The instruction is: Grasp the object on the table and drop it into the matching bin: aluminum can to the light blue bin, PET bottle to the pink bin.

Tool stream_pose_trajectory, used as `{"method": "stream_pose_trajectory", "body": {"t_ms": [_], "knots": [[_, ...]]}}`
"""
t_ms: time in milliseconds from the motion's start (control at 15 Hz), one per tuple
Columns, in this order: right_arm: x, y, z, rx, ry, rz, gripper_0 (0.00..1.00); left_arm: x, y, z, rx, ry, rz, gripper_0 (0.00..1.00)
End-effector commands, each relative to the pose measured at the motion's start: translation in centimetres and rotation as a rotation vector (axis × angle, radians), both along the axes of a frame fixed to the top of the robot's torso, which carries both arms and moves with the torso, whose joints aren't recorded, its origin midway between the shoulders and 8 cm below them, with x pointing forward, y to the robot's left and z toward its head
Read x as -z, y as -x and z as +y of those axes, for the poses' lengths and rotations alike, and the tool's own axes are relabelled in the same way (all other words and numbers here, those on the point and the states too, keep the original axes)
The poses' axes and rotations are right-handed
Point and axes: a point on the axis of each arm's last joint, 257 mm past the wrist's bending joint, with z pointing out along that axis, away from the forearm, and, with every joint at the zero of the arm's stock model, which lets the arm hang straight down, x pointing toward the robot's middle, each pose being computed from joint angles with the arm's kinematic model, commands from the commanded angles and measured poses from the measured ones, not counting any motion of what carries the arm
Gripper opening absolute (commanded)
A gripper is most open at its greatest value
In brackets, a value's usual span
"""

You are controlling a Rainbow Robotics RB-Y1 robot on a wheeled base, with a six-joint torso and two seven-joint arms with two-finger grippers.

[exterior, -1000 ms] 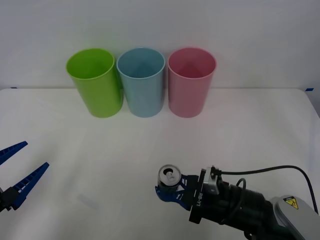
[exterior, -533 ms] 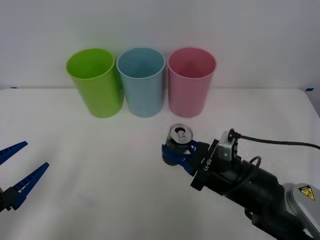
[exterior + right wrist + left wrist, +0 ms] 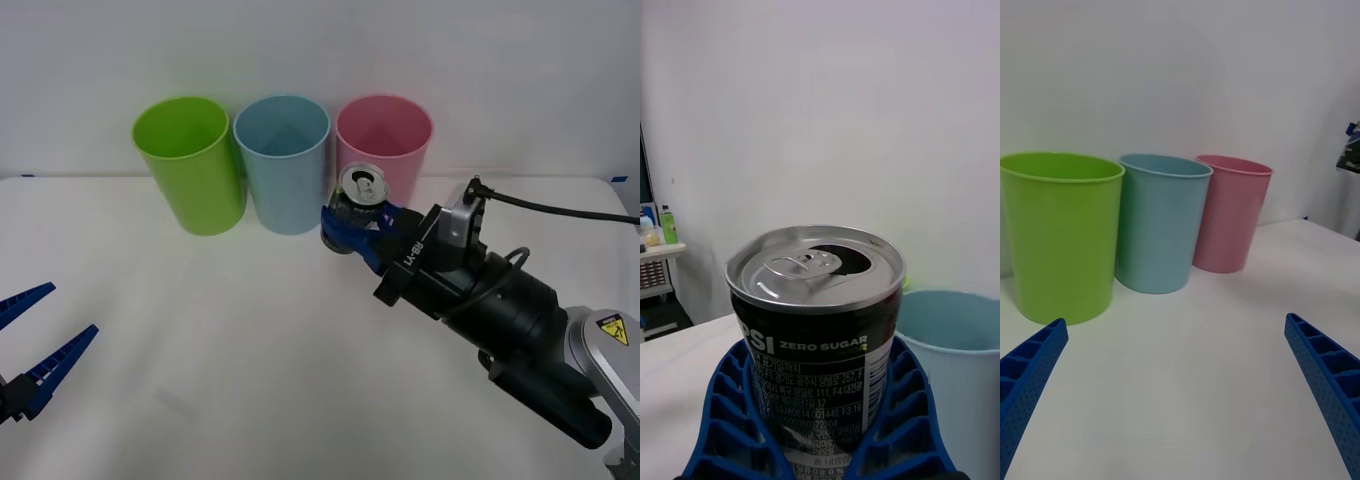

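Right gripper is clenching the aluminum can upright, holding it above the table, just in front of the gap between light blue bin and pink bin. Left gripper is hovering released at the table's near left edge.

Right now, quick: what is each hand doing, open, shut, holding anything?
Right hand: shut on the aluminum can, held up in front of the light blue bin and pink bin.
Left hand: open, empty, held well above the table's near left.
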Motion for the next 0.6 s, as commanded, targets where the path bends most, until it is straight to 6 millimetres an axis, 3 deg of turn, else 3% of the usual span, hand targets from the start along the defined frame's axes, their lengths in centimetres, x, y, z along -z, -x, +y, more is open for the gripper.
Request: {"method": "stream_pose_trajectory", "body": {"t_ms": [67, 600], "knots": [[-1.1, -1.9, 0.9, 0.003, -0.014, 0.014, 0.00, 0.0, 0.0, 0.0, 0.000, 0.000, 0.000, 1.00], [-3.4, -11.0, 4.6, 0.079, -0.016, -0.003, 0.00, 0.0, 0.0, 0.0, 0.000, 0.000, 0.000, 1.00]]}}
